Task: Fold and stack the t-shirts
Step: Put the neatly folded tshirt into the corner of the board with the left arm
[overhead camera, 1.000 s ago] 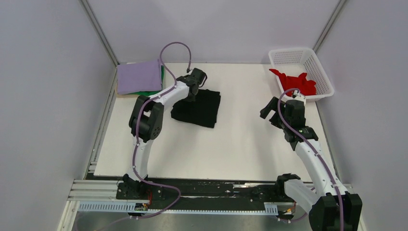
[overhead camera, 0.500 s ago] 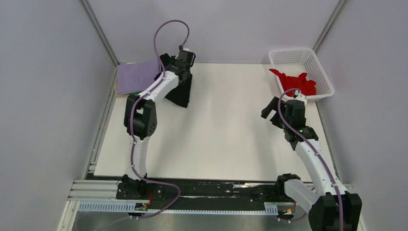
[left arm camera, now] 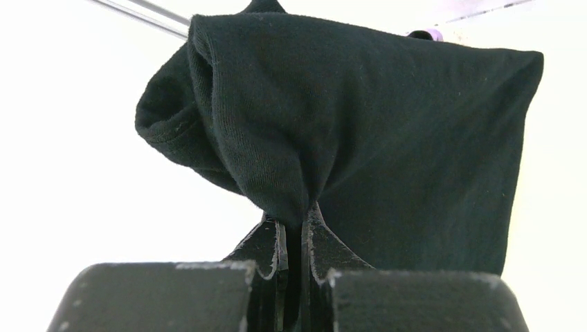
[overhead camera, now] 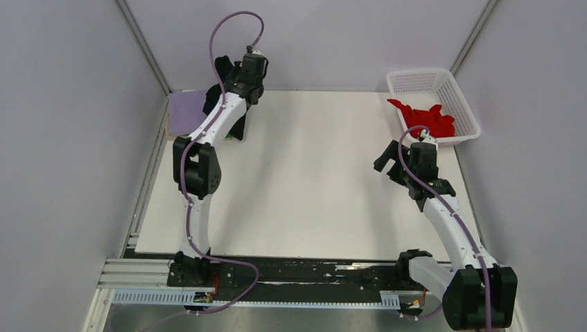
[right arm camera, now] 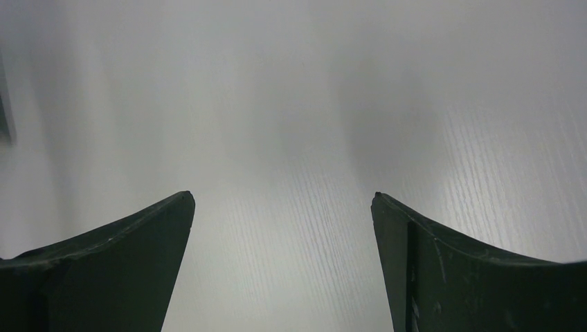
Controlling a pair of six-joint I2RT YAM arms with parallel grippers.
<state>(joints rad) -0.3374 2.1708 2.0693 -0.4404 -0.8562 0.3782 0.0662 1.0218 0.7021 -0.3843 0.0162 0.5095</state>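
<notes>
I count at least four tees. The left jaws clench one black tee (left arm camera: 387,138), which hangs at the far left beside one lilac tee (overhead camera: 185,112). One red tee (overhead camera: 426,119) lies in the single white basket (overhead camera: 414,81), far right. The right jaws gape empty over the bench (overhead camera: 318,180).

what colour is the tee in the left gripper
The t-shirt is black, clearest in the left wrist view.

The left arm (overhead camera: 216,124) and the right arm (overhead camera: 453,225) are being shown with white link shells and black joint housings. A lilac cable (overhead camera: 235,13) is being carried in loops along each. The right gripper (right arm camera: 282,200) is being seen with black, wedge-shaped, lightly scratched fingers (right arm camera: 118,270)
</notes>
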